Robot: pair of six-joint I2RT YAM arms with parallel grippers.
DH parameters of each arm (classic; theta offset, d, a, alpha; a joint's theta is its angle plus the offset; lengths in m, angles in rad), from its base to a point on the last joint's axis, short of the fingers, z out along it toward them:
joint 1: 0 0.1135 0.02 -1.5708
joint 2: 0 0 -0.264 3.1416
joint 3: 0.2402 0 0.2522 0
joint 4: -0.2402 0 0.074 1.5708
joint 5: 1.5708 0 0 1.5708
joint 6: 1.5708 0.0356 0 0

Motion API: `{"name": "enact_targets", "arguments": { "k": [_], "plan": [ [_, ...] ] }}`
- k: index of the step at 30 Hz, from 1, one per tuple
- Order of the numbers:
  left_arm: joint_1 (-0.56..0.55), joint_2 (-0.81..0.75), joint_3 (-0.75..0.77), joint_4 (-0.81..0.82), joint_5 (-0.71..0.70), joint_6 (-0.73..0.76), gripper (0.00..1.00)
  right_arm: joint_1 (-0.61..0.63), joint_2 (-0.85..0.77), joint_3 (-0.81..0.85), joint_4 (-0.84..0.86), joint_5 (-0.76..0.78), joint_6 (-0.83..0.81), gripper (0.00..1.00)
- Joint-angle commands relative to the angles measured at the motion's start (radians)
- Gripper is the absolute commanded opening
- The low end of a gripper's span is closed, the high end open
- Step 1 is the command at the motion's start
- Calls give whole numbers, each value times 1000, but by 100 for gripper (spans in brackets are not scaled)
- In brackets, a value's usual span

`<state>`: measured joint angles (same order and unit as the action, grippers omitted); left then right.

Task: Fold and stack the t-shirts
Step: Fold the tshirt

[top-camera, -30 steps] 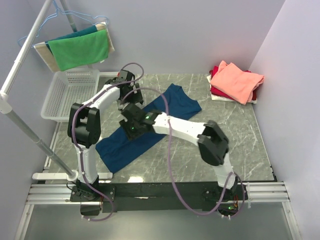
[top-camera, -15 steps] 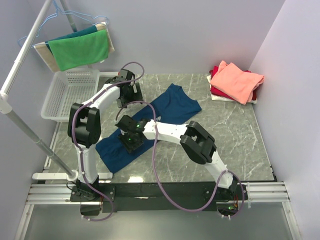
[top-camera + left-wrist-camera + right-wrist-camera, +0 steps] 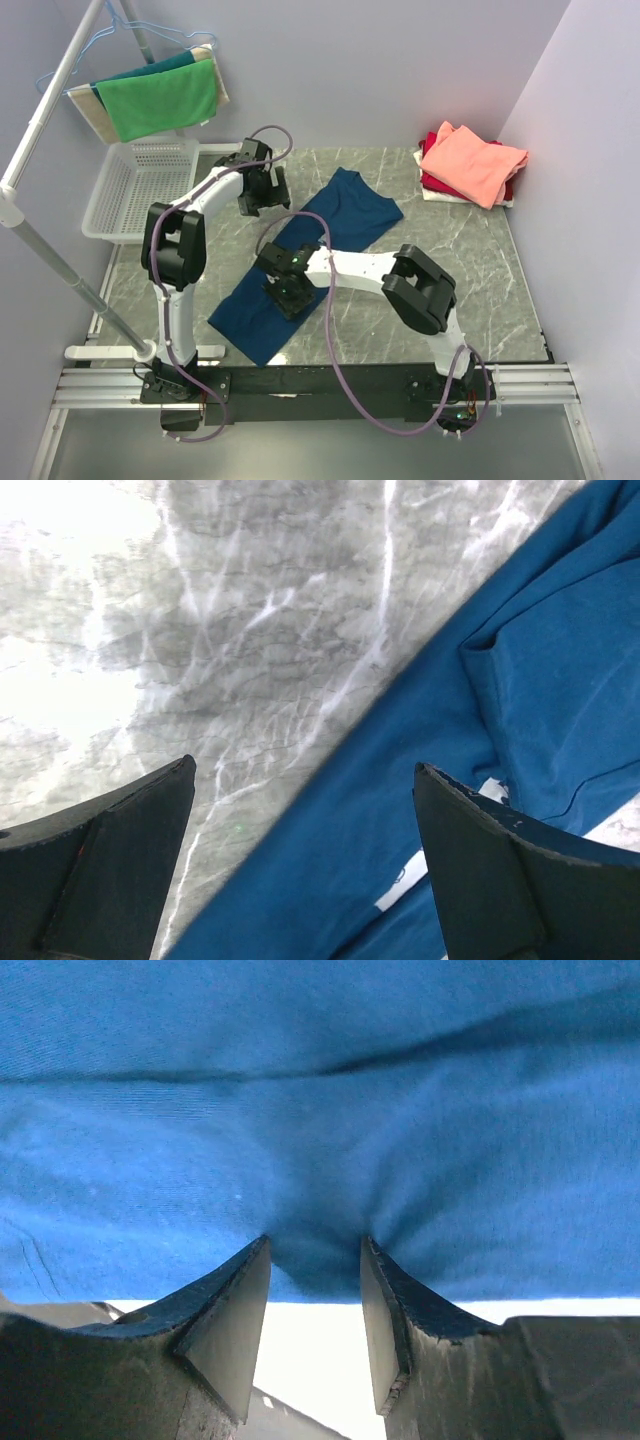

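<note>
Left pincer (image 3: 303,770): fingers wide apart, empty, hovering over the worktop (image 3: 470,270) at the far-left edge of the blue t-shirt (image 3: 355,215). The shirt lies diagonally mid-worktop as a long narrow band, partly folded by the look of it. Right pincer (image 3: 315,1250) is part open on its near half, no cloth gripped between the fingers. Far-right corner: pink tee (image 3: 470,160) folded atop red tee (image 3: 431,143). Left to do, I judge: finish the fold, then stack it there.

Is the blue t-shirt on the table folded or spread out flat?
Partly folded: the blue t-shirt lies as a long narrow strip, one layer doubled over another in the left wrist view, not a compact bundle.
</note>
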<state>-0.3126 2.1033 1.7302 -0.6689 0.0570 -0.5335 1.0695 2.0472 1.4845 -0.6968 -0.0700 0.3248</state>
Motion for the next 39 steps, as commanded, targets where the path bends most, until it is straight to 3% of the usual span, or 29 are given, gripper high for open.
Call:
{"name": "enact_targets", "arguments": {
  "k": [1,6,14,23,29,39],
  "plan": [
    [1,6,38,46,61,29,95,3,-54,-93,-188,38,29,49],
    [-34,33,66,64,138,73,93,3,-157,-197,-217,30,65,46],
    [-160,107,201,81,113,49,93,4,-370,-260,-135,68,154,44],
    [-276,158,336,106,92,-3,96,1,-619,-276,-115,275,339,46],
    [-330,268,448,40,17,15,96,-14,-755,-250,-178,436,437,46],
    [-364,372,473,-12,-246,-31,95,-178,-985,-306,-199,438,485,46]
  ]
}}
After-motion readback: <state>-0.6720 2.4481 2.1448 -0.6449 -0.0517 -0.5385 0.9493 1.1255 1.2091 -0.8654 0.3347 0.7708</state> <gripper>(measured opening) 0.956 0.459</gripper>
